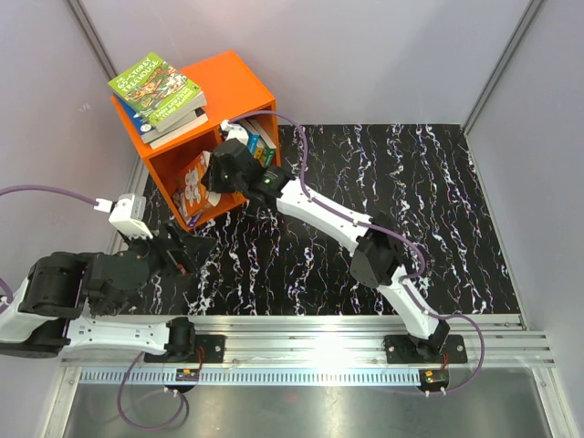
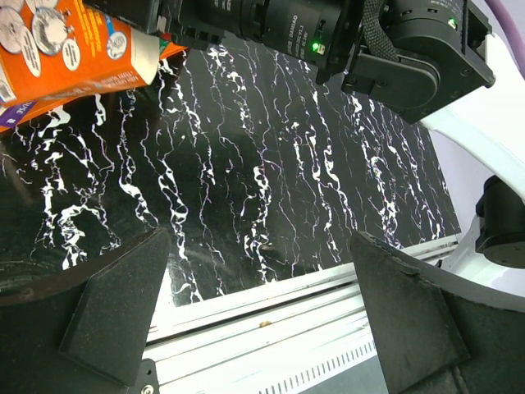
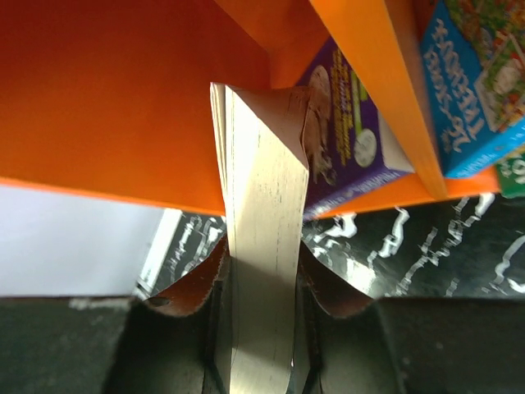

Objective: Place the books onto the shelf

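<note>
Right pincer (image 3: pixel 261 332) is pinching a thin cream-paged paperback (image 3: pixel 258 205) by its sides, poking into a compartment of the bright orange box shelf (image 3: pixel 107 98), just beside a purple-covered paperback (image 3: pixel 344 139). Left pincer (image 2: pixel 258 263) sits spread wide over the black marbled bench (image 2: pixel 246 164).

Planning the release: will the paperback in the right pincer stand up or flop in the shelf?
Likely floppy: the paperback is thin, its cover bowing beside the right pincer. Released, it would probably lean on the purple book.
</note>
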`<state>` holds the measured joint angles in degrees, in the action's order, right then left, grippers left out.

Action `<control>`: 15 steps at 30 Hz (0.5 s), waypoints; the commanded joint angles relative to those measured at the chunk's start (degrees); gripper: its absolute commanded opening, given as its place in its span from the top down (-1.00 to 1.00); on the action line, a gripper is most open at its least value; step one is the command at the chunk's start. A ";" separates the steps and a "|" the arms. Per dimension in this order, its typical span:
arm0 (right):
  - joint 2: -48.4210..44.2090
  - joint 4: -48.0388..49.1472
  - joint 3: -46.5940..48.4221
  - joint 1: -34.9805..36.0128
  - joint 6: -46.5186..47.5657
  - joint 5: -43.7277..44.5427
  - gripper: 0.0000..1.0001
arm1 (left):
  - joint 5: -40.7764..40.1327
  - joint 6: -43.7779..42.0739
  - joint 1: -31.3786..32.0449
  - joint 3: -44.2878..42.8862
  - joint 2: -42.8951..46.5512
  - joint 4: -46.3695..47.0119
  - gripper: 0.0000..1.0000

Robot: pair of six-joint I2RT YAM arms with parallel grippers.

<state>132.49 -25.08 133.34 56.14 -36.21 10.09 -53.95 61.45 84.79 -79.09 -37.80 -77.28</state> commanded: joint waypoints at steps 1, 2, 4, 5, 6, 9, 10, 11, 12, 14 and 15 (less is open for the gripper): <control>0.58 7.76 5.26 -0.24 -4.13 1.95 1.00 | -2.65 1.30 0.11 0.69 1.24 0.55 -0.97; 1.19 7.94 5.44 -0.24 -4.48 2.30 1.00 | -2.56 1.48 0.02 0.86 1.59 0.46 -0.97; 1.55 8.55 5.62 -0.24 -5.27 3.27 1.00 | -2.56 1.83 0.02 1.04 1.77 0.20 -0.97; 1.81 8.99 5.27 -0.24 -5.80 3.71 1.00 | -2.47 1.92 0.02 1.30 1.94 0.20 -0.97; 1.99 9.43 5.35 -0.24 -5.89 3.89 1.00 | -2.38 2.27 0.02 1.39 2.03 -0.07 -0.98; 3.21 10.58 6.23 -0.33 -6.51 3.71 0.81 | -2.30 2.36 0.11 1.57 2.38 -0.24 -0.98; 3.57 10.49 7.36 -0.15 -6.77 3.45 0.80 | -2.30 2.44 0.11 1.57 2.47 -0.24 -0.97; 4.44 10.40 7.90 -0.24 -6.86 3.36 0.79 | -2.30 2.36 0.02 1.74 2.64 -0.24 -0.97; 4.80 10.23 8.42 -0.15 -7.03 3.27 0.76 | -2.30 2.36 0.11 1.75 2.65 -0.24 -0.98; 5.41 10.31 9.31 -0.07 -7.56 3.45 0.75 | -2.21 2.36 0.02 1.83 2.82 -0.24 -0.97; 5.50 10.58 9.31 -0.07 -7.65 3.71 0.76 | -2.21 2.36 0.11 1.83 2.91 -0.24 -0.97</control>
<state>138.98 -22.17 137.73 56.12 -41.36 11.75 -54.11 62.81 84.79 -77.32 -35.57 -77.97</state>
